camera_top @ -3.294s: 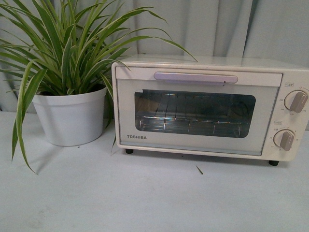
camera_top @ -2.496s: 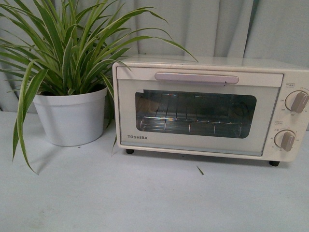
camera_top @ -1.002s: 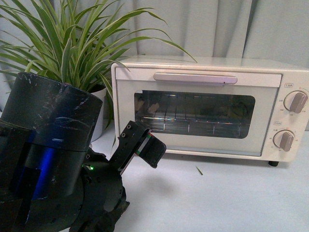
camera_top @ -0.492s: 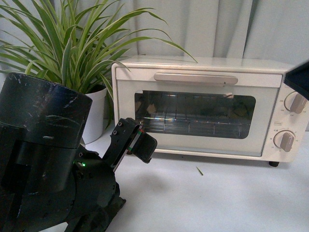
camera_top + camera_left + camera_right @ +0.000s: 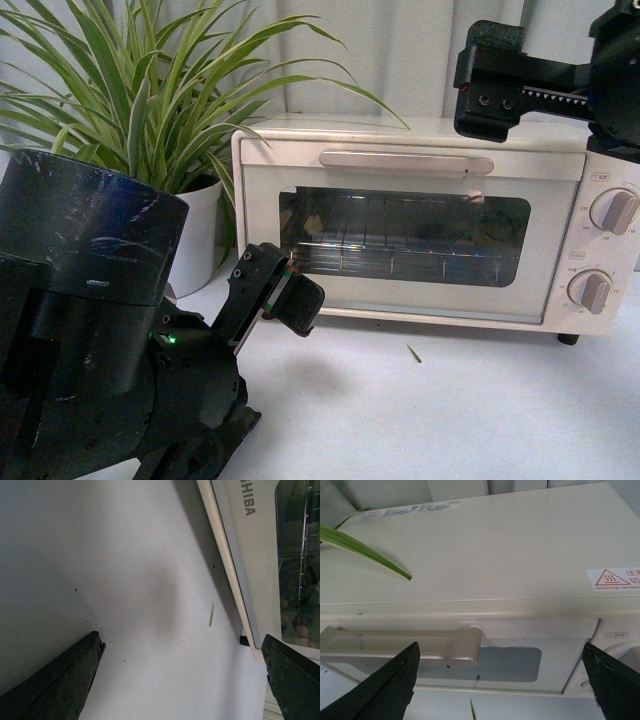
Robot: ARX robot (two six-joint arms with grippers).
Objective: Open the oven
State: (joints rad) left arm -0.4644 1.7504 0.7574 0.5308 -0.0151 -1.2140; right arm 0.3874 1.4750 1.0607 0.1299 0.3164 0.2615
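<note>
The cream-white Toshiba oven [image 5: 430, 230] stands on the table with its glass door shut; the long pale handle [image 5: 405, 160] runs along the door's top, two beige knobs [image 5: 610, 212] at the right. My left gripper [image 5: 290, 295] is open and empty, low over the table in front of the oven's lower left corner [image 5: 245, 555]. My right gripper [image 5: 490, 80] is open and empty, high above the oven's top right. In the right wrist view the oven top [image 5: 485, 550] and the handle's end [image 5: 400, 645] lie below the open fingers [image 5: 390, 690].
A potted spider plant [image 5: 150, 100] in a white pot stands left of the oven, one leaf reaching over the oven's top [image 5: 365, 550]. My bulky left arm [image 5: 90, 330] fills the lower left. A small leaf scrap [image 5: 413, 352] lies on the pale table [image 5: 450, 410]. Grey curtain behind.
My left arm rose into view at the lower left and has settled near the oven's left corner. My right gripper has come in from the right and now hangs above the oven's top.
</note>
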